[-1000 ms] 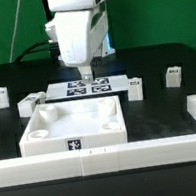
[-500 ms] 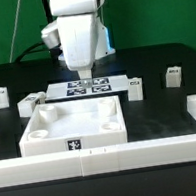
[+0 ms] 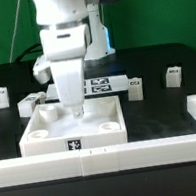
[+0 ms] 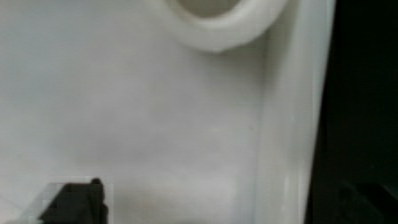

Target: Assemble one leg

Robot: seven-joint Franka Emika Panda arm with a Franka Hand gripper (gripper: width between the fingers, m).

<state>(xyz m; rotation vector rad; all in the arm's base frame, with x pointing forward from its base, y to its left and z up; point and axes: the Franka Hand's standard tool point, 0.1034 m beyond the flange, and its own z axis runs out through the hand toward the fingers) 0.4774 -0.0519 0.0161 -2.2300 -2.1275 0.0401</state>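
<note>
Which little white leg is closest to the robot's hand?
The leg second from the exterior view's left, just behind the tray; the others sit farther from the gripper.

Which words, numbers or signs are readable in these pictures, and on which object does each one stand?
No words, brands or numbers can be read in either view.
Only square black-and-white tags show, on the tray, the marker board and the legs; their patterns are too small to decode.

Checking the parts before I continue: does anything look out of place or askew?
The leg left of the marker board in the exterior view seems to lie on its side, skewed; the other legs lie straight. Nothing looks damaged.
</note>
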